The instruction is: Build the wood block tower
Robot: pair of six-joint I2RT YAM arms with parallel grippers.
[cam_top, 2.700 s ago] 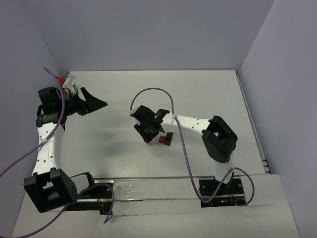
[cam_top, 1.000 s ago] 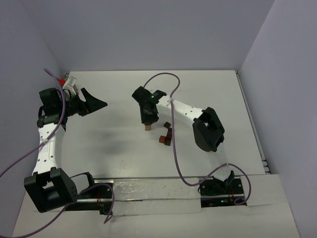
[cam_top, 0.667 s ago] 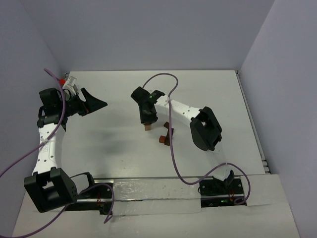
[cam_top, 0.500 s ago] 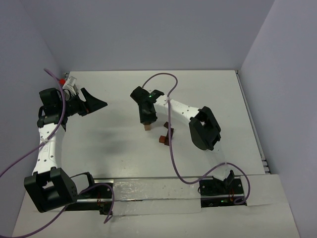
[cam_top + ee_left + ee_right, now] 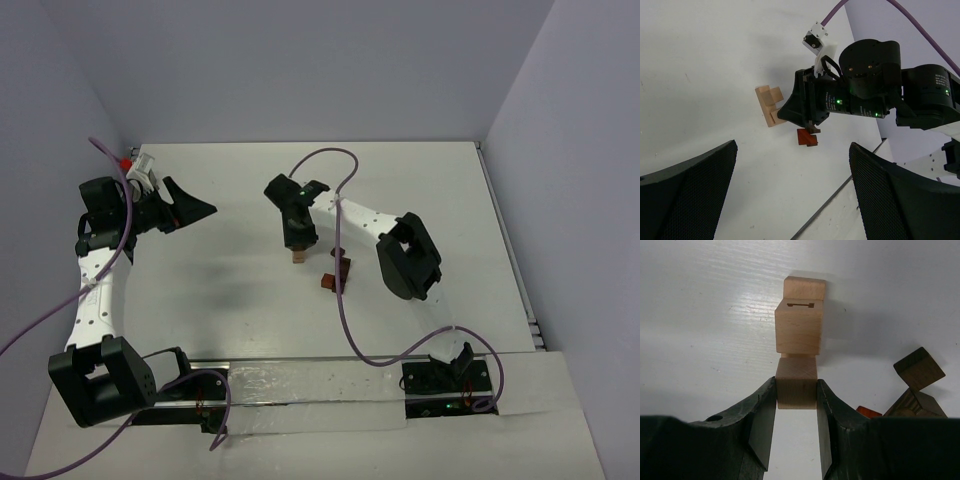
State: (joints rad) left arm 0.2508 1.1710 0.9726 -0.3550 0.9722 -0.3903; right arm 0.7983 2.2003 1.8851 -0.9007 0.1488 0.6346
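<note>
Right gripper point(image 5: 796, 390) clamps 1 tan block point(image 5: 796, 380), touching the wood block tower point(image 5: 799, 325) at 12 o'clock; best to square its edges, then release slowly. Left gripper point(image 5: 792, 200) gapes wide, empty.

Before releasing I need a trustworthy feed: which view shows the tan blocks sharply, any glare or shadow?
Right wrist: sharp, grain readable on the tan blocks, soft shadow to their right, no glare on them. Left wrist: clear but small. Top external: tiny, mostly under the right end effector.
</note>
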